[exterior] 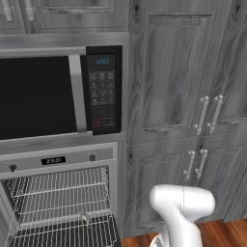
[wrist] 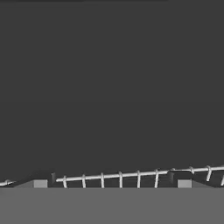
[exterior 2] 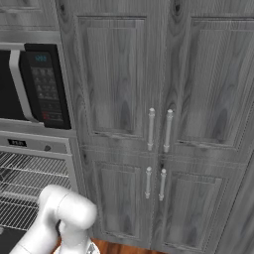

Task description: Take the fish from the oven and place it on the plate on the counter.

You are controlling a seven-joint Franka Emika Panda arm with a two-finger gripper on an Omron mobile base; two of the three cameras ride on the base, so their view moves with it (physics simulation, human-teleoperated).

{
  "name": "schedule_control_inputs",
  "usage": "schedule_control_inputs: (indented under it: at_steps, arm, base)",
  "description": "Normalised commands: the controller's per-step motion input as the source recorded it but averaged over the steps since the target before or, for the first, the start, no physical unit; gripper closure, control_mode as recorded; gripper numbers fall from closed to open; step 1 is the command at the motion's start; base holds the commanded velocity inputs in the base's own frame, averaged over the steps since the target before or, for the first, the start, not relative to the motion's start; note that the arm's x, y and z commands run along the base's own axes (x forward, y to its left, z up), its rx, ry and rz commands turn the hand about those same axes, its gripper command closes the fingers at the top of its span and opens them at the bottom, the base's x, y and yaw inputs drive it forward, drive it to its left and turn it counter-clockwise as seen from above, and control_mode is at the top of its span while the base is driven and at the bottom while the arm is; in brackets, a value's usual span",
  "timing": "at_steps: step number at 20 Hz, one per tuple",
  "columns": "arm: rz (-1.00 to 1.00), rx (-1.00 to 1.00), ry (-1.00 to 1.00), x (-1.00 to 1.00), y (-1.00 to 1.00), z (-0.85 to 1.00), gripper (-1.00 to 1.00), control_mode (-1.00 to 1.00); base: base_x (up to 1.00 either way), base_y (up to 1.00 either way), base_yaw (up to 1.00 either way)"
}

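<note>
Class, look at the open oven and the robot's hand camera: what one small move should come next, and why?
Probably ease the open gripper deeper and lower along the wire rack. The oven stands open, the fingers are spread wide with nothing between them, and a small grey thing, perhaps the fish, lies behind the rack's front edge.

Oven (exterior: 58, 193) open under microwave, wire racks (exterior: 62, 190) showing, small grey fish (exterior: 86, 219) on lower rack.

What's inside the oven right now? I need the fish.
The oven stands open with bare wire racks across the cavity. A small pale object sits behind the lower rack's front edge, too small to identify. The cavity's lower left is in view.
</note>
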Motion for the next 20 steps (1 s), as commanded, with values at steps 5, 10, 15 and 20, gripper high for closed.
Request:
schedule_control_inputs:
  at_steps: [5,10,15,20]
  arm:
    - [-0.22,0.0,-0.06,0.1,0.08,0.96,-1.0,-1.0]
    - [-0.23,0.0,0.0,0.27,0.02,1.0,-1.0,-1.0]
    - [-0.21,0.0,0.0,0.3,0.0,0.99,-1.0,-1.0]
    - [-0.25,0.0,0.01,0.31,0.0,0.55,-1.0,-1.0]
  base:
    - [0.0,0.0,0.0]
    - [0.0,0.0,0.0]
    - [0.0,0.0,0.0]
    - [0.0,0.0,0.0]
